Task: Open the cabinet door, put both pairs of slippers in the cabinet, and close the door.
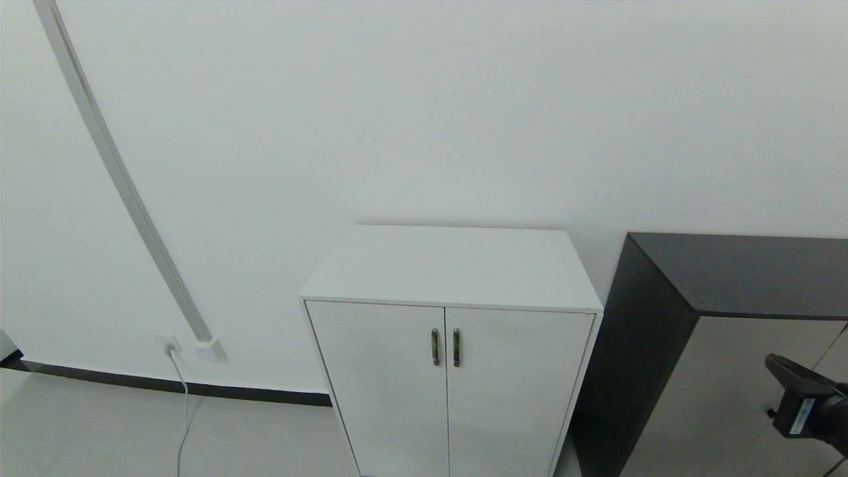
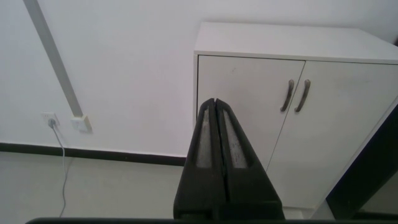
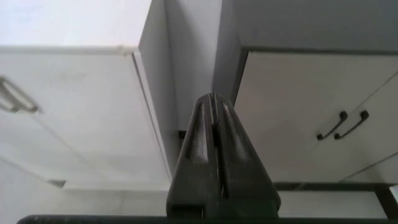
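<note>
Cabinet [image 1: 450, 278], white, both doors [image 1: 397, 397] closed, contents hidden

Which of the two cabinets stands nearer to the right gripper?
The black cabinet: the right gripper shows against its grey door, while the white cabinet stands farther to the left.

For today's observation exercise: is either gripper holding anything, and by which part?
Nothing is held. The left gripper and right gripper are both shut and empty, clear of the white cabinet.

White cabinet [image 1: 450, 271] with dull grey-brown handles [image 1: 435, 346], black sideboard [image 1: 742, 271], pale grey floor [image 1: 99, 424], black baseboard [image 1: 132, 380], white wall [image 1: 397, 99]
</note>
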You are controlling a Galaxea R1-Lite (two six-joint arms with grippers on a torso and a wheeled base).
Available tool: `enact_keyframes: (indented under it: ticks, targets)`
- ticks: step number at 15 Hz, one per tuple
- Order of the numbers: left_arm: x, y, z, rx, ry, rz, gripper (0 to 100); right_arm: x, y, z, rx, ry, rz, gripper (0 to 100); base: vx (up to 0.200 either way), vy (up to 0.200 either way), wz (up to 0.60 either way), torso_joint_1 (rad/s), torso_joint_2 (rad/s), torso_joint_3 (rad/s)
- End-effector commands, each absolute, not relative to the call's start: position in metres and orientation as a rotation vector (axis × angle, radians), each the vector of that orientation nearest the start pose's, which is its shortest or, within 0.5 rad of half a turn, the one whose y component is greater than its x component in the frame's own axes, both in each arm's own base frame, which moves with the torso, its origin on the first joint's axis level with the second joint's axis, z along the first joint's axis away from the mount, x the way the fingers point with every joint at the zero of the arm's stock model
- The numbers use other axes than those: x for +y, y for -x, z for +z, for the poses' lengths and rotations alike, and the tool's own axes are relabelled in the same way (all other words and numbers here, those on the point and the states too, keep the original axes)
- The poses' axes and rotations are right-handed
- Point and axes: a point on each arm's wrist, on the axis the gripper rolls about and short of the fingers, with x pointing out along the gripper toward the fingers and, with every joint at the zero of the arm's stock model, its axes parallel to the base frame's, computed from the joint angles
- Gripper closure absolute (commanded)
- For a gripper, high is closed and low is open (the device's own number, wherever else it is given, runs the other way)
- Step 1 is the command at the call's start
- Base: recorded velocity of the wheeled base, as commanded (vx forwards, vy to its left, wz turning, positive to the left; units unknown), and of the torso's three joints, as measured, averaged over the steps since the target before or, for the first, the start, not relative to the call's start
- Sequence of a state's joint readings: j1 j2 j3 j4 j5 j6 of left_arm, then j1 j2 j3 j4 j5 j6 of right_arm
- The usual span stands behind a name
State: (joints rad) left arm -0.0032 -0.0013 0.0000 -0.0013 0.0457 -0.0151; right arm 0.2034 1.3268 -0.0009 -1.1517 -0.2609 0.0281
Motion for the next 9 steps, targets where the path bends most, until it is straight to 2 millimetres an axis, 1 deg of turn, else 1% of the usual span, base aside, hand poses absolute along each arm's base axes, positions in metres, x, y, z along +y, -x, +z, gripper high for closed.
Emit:
enact_keyframes:
  ticks: [1, 3, 4, 5, 9]
  targets:
    - [0.001, 0.023, 0.076, -0.002, 0.015, 0.043, 100, 0.020, -0.120, 0.132, 0.123, -0.001, -0.019, 100, 0.000, 0.000, 0.00, 0.000, 0.00, 0.000]
    - [0.001, 0.023, 0.076, -0.002, 0.015, 0.043, 100, 0.016, -0.097, 0.130, 0.154, 0.002, 0.018, 100, 0.000, 0.000, 0.00, 0.000, 0.00, 0.000]
    - [0.001, 0.023, 0.076, -0.002, 0.015, 0.043, 100, 0.015, -0.093, 0.129, 0.165, 0.004, 0.028, 100, 0.000, 0.000, 0.00, 0.000, 0.00, 0.000]
    - [0.001, 0.023, 0.076, -0.002, 0.014, 0.043, 100, 0.013, -0.076, 0.126, 0.183, 0.003, 0.075, 100, 0.000, 0.000, 0.00, 0.000, 0.00, 0.000]
    - [0.001, 0.023, 0.076, -0.002, 0.014, 0.043, 100, 0.008, -0.043, 0.109, 0.257, 0.012, 0.154, 100, 0.000, 0.000, 0.00, 0.000, 0.00, 0.000]
